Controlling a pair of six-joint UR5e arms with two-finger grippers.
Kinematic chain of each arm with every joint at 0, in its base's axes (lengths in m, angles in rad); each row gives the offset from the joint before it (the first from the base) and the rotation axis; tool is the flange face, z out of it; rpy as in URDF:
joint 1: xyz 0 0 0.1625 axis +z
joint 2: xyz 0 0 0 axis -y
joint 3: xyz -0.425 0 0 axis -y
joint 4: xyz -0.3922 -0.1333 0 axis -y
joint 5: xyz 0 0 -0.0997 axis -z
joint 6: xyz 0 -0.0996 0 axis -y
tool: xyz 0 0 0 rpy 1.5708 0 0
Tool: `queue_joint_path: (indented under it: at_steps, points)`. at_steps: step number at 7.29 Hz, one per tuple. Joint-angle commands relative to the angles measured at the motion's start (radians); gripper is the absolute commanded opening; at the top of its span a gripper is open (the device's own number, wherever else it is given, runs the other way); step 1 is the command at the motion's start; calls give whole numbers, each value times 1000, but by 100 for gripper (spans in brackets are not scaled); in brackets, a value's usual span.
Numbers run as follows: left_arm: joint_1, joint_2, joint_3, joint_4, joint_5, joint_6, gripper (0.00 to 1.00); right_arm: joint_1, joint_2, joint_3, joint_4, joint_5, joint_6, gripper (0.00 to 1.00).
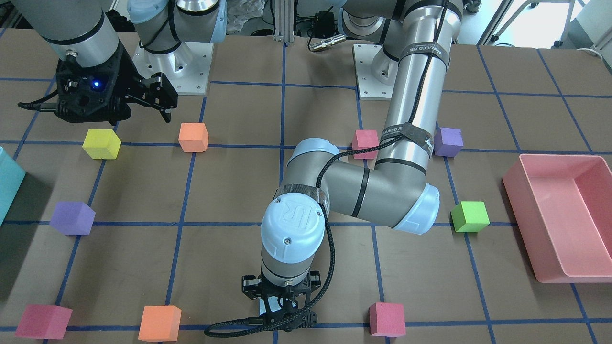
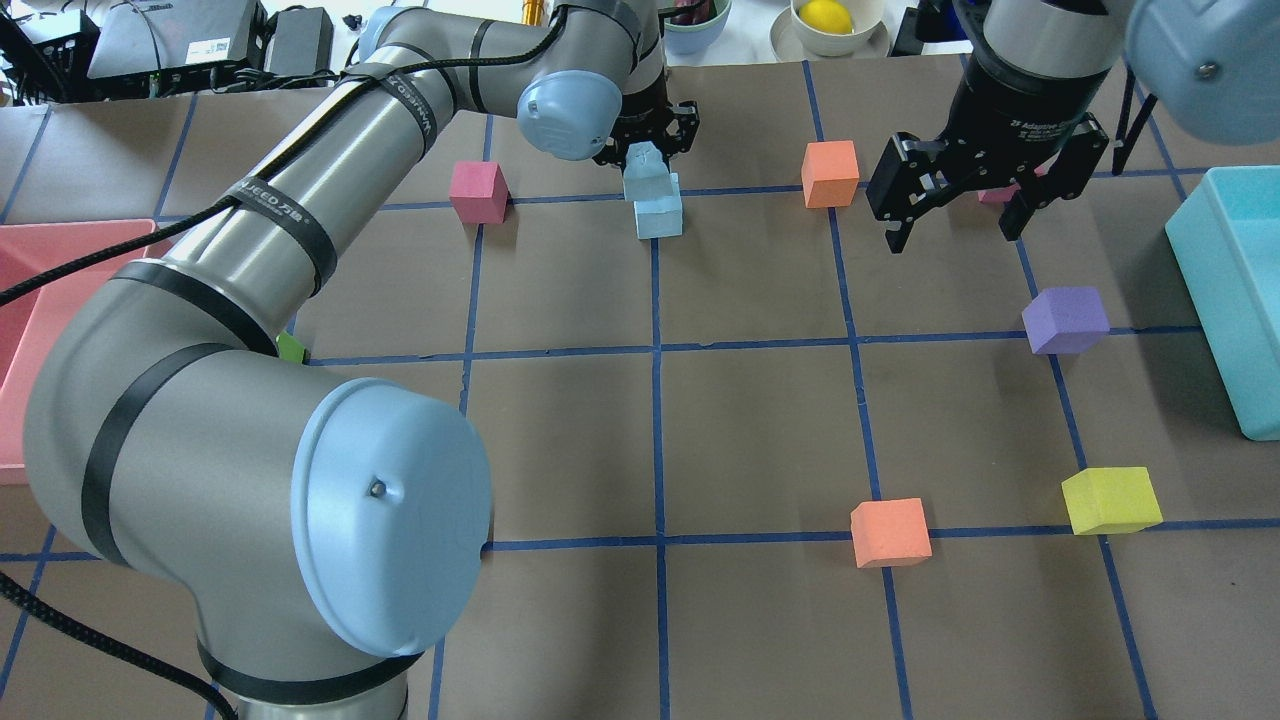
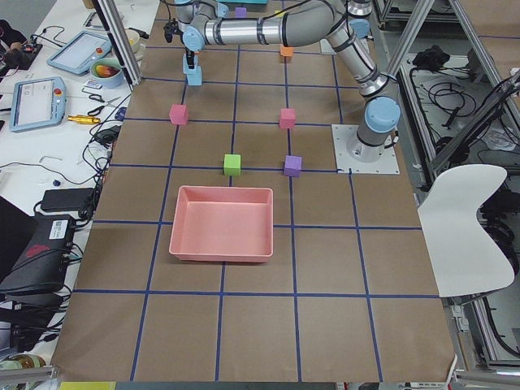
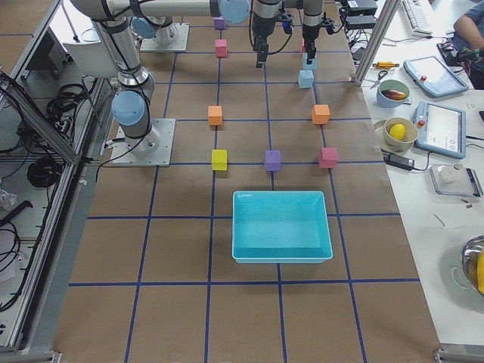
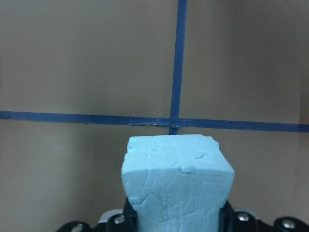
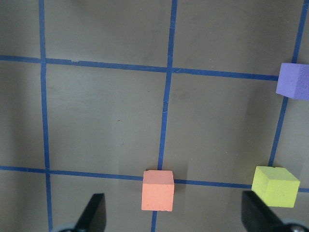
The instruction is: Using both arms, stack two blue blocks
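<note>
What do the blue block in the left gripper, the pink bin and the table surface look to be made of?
The blue block looks like soft matte foam: dented, cracked faces, crumbly edges. The pink bin is probably moulded plastic: smooth, slight sheen, rounded corners. The table surface is a matte brown sheet, perhaps paper or board, gridded with what looks like blue tape.

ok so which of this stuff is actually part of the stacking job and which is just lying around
Job: held blue block, gripped by the left hand; lower blue block beneath it; right hand, open and empty.

Lying about: two orange blocks, three pink blocks, two purple blocks, yellow block, green block, pink tray, teal bin.
</note>
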Motion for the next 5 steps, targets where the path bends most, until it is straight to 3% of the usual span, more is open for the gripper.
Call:
queue_joint_path:
  at_steps: [1,5]
  points:
    - [-4,-3,3,-6,1,-35,0,0,-8,9,0,0,-1,100]
    - [-15,-24,2,-1,-2,-55,0,0,-9,18,-2,0,-1,100]
